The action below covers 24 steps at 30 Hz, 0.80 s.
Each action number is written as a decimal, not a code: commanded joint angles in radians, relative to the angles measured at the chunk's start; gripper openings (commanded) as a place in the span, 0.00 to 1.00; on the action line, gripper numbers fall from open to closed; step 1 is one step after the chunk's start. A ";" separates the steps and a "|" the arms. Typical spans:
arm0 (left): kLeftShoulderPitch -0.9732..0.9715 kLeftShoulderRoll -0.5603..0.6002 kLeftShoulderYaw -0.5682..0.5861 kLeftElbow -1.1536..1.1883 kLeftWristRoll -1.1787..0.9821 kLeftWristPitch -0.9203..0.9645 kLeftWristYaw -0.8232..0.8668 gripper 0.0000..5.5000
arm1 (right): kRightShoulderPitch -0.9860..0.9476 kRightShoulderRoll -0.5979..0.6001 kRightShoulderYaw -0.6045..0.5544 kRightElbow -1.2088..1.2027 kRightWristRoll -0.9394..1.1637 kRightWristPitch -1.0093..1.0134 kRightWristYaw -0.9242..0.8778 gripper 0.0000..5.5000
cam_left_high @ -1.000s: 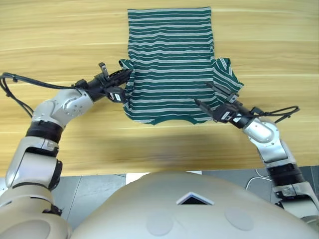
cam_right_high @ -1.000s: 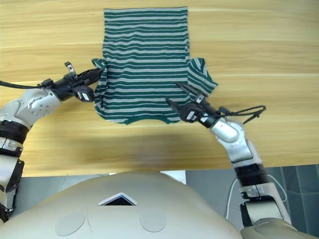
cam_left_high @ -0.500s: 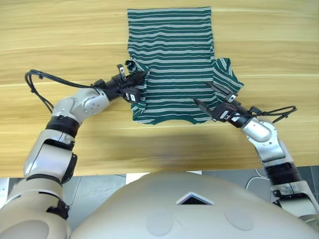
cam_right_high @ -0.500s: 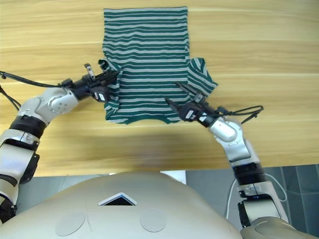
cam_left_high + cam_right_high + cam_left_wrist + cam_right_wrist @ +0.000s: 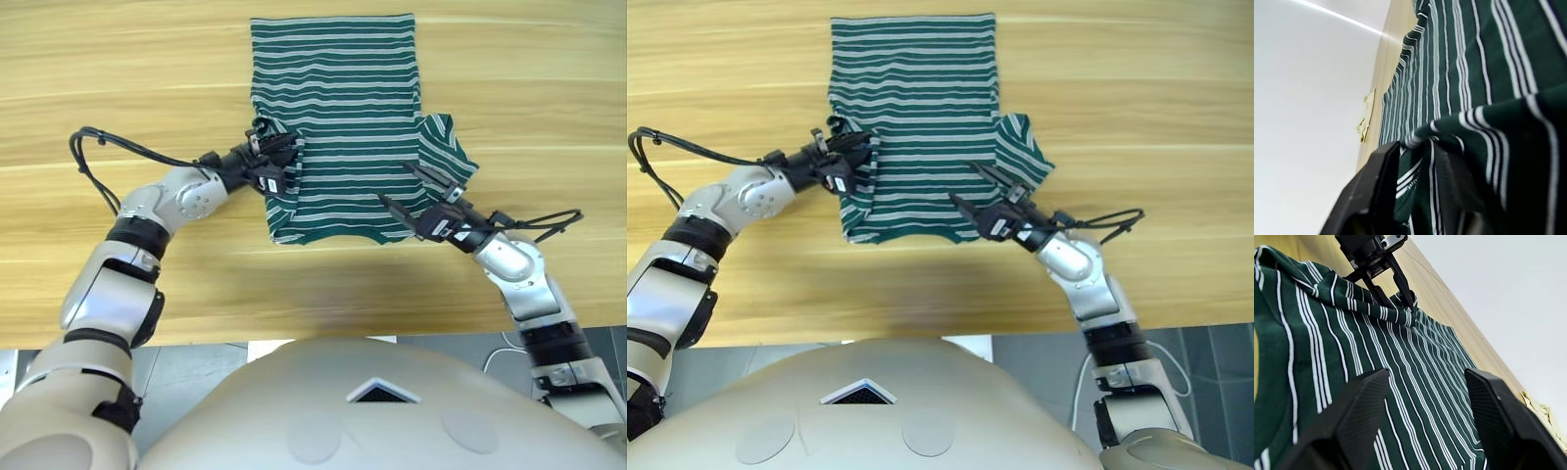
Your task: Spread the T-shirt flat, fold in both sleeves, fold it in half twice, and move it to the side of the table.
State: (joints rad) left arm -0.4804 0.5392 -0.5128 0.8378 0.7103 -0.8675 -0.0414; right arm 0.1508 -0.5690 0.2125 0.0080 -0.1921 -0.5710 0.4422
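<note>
T-shirt point(image 5: 338, 98) sleeve edge pinched in left tool point(image 5: 284, 162) (folded inward); right tool point(image 5: 393, 182) wide.

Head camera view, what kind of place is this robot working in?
Probably an indoor lab or test workspace rather than a home. There is a wide wooden table with a striped T-shirt on it, a plain white wall beyond it, and grey tiled floor below the near edge.
</note>
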 commanded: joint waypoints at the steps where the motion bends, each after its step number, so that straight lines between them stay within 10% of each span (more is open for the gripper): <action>1: 0.025 0.007 -0.040 0.026 0.015 -0.007 -0.057 0.37 | 0.001 0.001 -0.002 -0.007 0.005 0.011 0.012 0.52; 13: 0.035 -0.002 -0.007 -0.004 -0.044 -0.054 0.001 0.67 | -0.123 -0.043 -0.222 0.094 -0.187 0.193 -0.262 0.52; 24: 0.017 0.011 0.025 -0.007 -0.009 -0.055 0.151 0.87 | -0.090 -0.172 -0.081 0.281 -0.473 0.345 -0.245 0.52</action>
State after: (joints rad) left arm -0.4540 0.5399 -0.4956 0.8271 0.6912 -0.9148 0.0943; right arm 0.0489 -0.7232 0.0919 0.2689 -0.6469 -0.2423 0.1500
